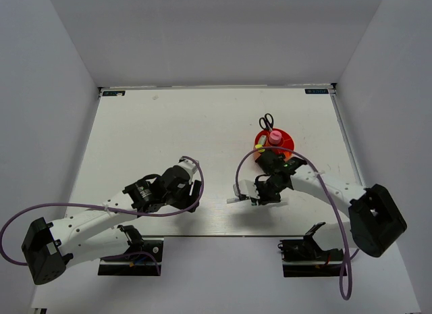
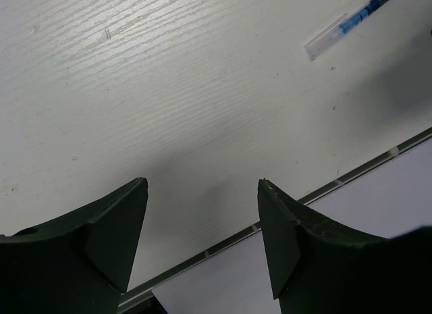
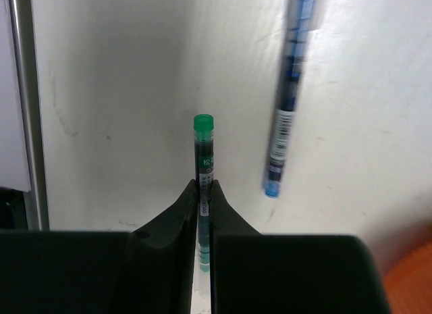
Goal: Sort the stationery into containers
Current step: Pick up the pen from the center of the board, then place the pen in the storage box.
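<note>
Already a good part of the sorting looks done. In the top view the orange-red cup (image 1: 287, 140) stands on the right half of the table (image 1: 155, 132), and the black-handled scissors (image 1: 267, 119) and the pink-capped glue tube (image 1: 275, 136) are standing inside it. A small yellow piece at its left rim is probably the yellow highlighter (image 1: 258, 150), but it is too small to be sure.

The right gripper (image 3: 203, 186) has its two fingers pressed together on the thin green pen (image 3: 203, 148); the green cap sticks out in front of the fingertips. The pen seems to be lifted a little above the table, near the front edge and not far from the cup, whose orange edge shows in the corner of the right wrist view. I judge that this pen is the item now in hand and must be carried to the cup next.

The blue-and-white pen (image 3: 287, 105) lies flat on the table just beside the green one, touched by nothing, so it is left to do.

The left gripper (image 2: 202, 182) hangs over bare table with its fingers apart and nothing between them. Other small pieces I cannot find in these views
</note>
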Controlling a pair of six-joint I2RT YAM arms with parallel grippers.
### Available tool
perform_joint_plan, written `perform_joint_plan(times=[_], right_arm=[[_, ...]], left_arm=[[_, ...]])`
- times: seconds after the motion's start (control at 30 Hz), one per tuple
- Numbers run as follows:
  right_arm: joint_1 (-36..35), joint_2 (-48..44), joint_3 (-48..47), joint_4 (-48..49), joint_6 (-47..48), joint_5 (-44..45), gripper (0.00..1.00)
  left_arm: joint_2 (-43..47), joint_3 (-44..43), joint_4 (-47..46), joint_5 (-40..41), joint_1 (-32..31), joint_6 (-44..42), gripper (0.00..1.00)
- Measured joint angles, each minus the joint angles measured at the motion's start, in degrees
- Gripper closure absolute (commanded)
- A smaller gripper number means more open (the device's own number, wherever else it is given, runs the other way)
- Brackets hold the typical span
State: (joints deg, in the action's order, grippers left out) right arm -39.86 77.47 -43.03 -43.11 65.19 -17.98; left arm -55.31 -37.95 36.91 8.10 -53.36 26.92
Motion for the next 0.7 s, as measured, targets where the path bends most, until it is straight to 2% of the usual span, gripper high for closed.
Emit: perform_joint_plan(times=[0.23,0.47,0.7], right_arm=[[0.52,-7.08,-0.79,4.50,-9.73,1.01,1.00],[2.36,-13.29,-1.16,11.56,-16.24,7.26,1.00],[5.25,-14.40,-8.28,17.22,-23.43,13.88,1.00]], left_arm=[[0.00,0.00,0.00,0.00,0.00,0.09,0.24],[0.00,0.00,0.00,-0.02,0.02,0.09,0.24],[-0.02,0.00,0.00,-0.04,0.02,0.11,0.24]])
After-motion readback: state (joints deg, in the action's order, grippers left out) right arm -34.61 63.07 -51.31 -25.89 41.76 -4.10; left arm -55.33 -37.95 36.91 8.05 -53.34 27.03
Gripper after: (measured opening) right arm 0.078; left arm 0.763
